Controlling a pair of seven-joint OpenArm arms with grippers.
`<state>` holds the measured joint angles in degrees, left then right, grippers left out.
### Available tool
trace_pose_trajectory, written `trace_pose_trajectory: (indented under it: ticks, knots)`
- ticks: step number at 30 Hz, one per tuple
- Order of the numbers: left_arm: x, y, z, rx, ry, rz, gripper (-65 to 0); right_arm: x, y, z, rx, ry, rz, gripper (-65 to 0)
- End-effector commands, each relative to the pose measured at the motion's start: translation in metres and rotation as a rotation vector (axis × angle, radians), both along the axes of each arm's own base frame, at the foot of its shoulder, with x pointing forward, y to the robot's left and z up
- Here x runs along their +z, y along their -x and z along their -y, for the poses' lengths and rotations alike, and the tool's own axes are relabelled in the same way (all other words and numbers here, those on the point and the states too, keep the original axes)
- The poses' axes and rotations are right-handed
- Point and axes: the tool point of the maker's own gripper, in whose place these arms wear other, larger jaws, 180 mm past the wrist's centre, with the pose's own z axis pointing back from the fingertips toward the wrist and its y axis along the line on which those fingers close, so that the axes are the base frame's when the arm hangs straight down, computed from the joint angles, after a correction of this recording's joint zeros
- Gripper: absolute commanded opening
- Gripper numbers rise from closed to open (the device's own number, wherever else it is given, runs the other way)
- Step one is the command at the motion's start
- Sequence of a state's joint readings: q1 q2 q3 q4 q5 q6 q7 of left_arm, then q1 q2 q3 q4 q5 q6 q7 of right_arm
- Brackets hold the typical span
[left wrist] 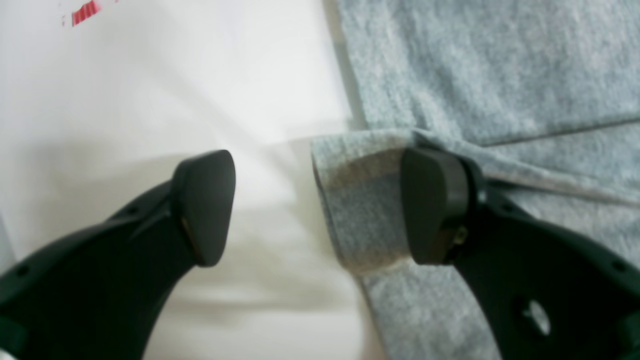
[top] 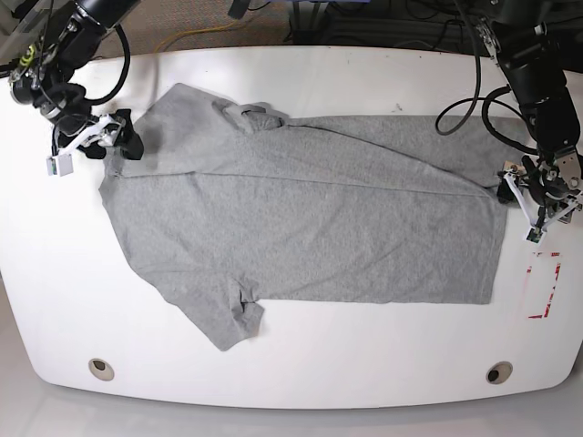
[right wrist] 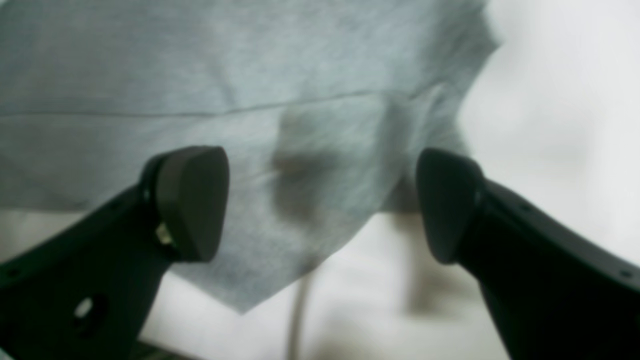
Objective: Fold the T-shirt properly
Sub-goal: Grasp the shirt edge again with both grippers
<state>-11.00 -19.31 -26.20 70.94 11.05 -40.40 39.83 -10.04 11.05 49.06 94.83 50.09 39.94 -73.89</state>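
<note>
While its two black curved fingers stand wide apart, the left gripper [left wrist: 317, 207] holds nothing: one pad sits over the bare white tabletop [left wrist: 150, 100], and the other [left wrist: 432, 205] is at the folded edge of the light heather-grey cotton T-shirt [left wrist: 475, 65], where a small flap of cloth curls up between the fingers. Whether that pad touches the cloth cannot be told. A short red marking [left wrist: 86, 12] shows on the table near the top corner of this wrist view.

The right gripper [right wrist: 322, 205] is likewise spread wide and empty, its left pad [right wrist: 192, 200] in front of the grey fabric and its other pad over white table; a pointed corner of the shirt hangs in the gap, blurred.

From the base view, the T-shirt [top: 310, 228] lies spread flat across the middle of the white oval table [top: 291, 382], plain side up, neck toward the left edge, one sleeve toward the near edge. The right gripper [top: 114, 137] sits at the shirt's sleeve end, the left gripper [top: 537, 196] at the hem end, beside a red-outlined rectangle [top: 545, 284] marked on the table.
</note>
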Motion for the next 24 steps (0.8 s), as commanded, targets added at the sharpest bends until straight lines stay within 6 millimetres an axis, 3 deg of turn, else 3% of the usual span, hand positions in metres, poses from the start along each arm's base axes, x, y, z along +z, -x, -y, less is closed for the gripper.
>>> trace_pose_trajectory:
  ticks: [1,6,11,15,24]
  knots:
    - [0.03,-0.005,-0.013,-0.006,-0.068,0.07,-17.8,0.011,0.006,-0.001,0.006,-0.033,0.047,-10.6]
    - [0.031,0.017,-0.007,-0.043,-0.118,0.063,-17.8,-0.006,0.034,-0.012,-0.004,-0.077,-0.016,-14.1]
    - [0.029,0.032,0.02,-0.087,-0.077,0.094,-17.9,-0.022,0.056,-0.023,-0.012,-0.113,-0.076,-14.0]
    - [0.028,0.046,0.033,-0.114,-0.064,0.097,-17.9,-0.029,0.065,-0.035,-0.027,-0.151,-0.099,-14.0]
    - [0.003,0.051,0.065,-0.169,-0.013,0.044,-17.9,-0.038,0.065,-0.055,-0.081,-0.243,-0.151,-14.0]
